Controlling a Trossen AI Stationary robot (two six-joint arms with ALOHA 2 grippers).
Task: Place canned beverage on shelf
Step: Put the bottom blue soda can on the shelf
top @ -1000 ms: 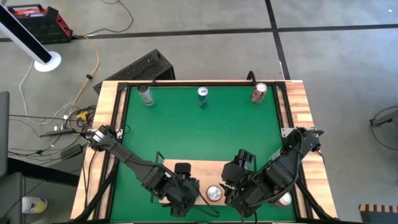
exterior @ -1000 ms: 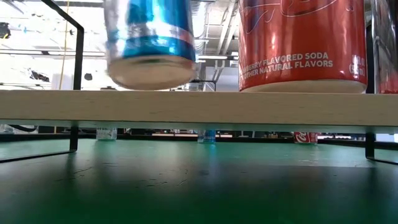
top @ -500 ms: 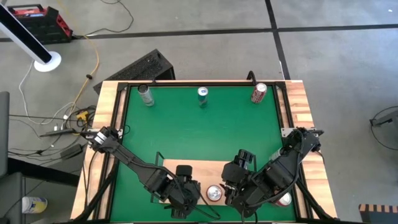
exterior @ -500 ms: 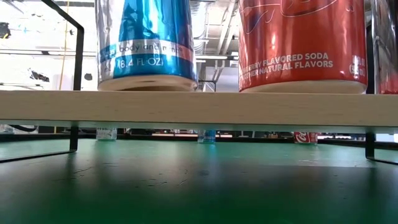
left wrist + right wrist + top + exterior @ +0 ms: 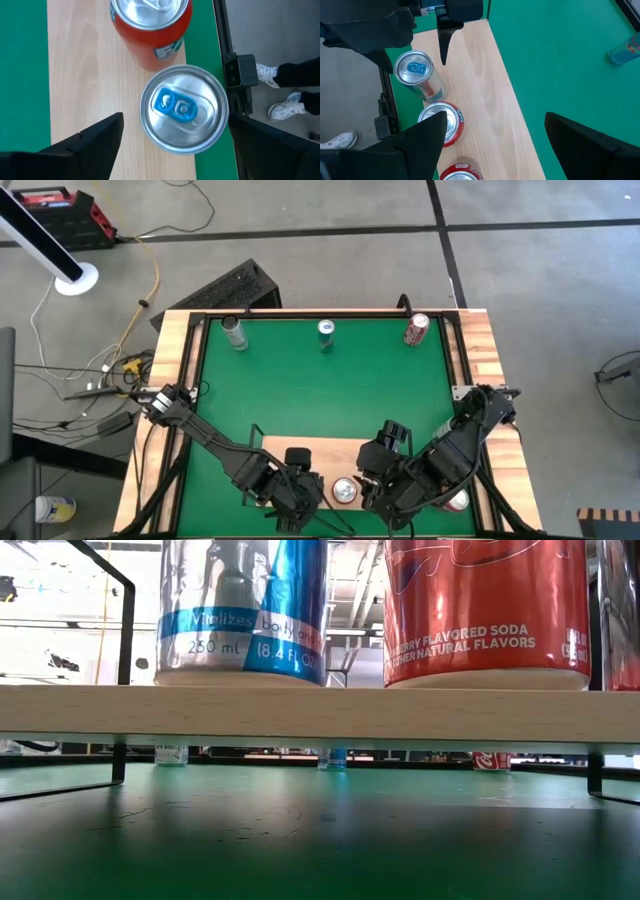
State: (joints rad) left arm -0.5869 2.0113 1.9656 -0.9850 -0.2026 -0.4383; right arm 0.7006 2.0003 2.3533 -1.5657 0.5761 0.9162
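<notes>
The left gripper (image 5: 170,145) has spread its jaws off the blue-and-silver can (image 5: 240,612), now standing on the pale-wood shelf (image 5: 320,712) beside the red soda can (image 5: 487,610), so this placement looks done; the right gripper (image 5: 490,145) hovers nearby, jaws wide and empty

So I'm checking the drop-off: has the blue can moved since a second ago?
Yes. In the low view the blue can has come down onto the shelf and now stands upright beside the red can.

1. Pale-wood shelf (image 5: 320,713) stands on the green mat (image 5: 330,390).
2. Blue-and-silver can (image 5: 240,610) sits upright on the shelf, just beside the orange soda can (image 5: 487,610).
3. Three cans line the mat's far edge.
</notes>
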